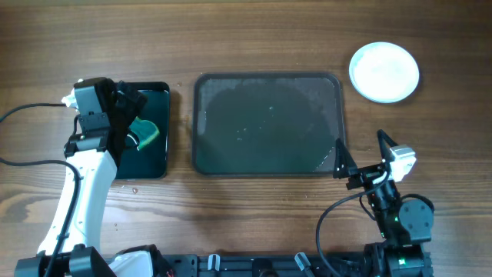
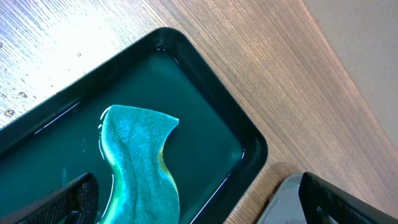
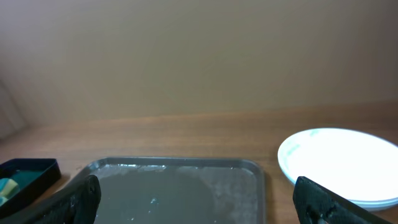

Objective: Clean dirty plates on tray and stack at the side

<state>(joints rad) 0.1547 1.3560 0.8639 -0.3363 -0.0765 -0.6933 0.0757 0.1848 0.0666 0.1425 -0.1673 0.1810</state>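
Overhead: grey tray (image 1: 231, 154) sits mid-table, long side running left to right, its whole floor showing. The surface is dull with a wet sheen and a few small droplets.

Plates (image 1: 384, 71) are stacked on the wooden table (image 1: 254, 38), past the grey tray's far right corner and apart from it. The top plate is plain white. The right wrist view shows a pale bluish rim under the white one. How many are in the stack cannot be told.

Black tray (image 1: 157, 158), smaller and glossy, lies just left of the grey tray with a narrow strip of table between them. A green-blue sponge (image 1: 147, 135) with a curved outline lies flat on its floor.

Left gripper (image 2: 196, 186) hangs over the black tray, jaws spread wide, gripping nothing. In its wrist view the sponge lies close to one finger. They do not touch. The other finger appears to sit past the black tray's rim.

Right gripper (image 3: 199, 193) is well above the table by the grey tray's near right corner, jaws wide and empty, facing across the tray. The plates are ahead on its right side.

Small water drops lie on the table beside the black tray.
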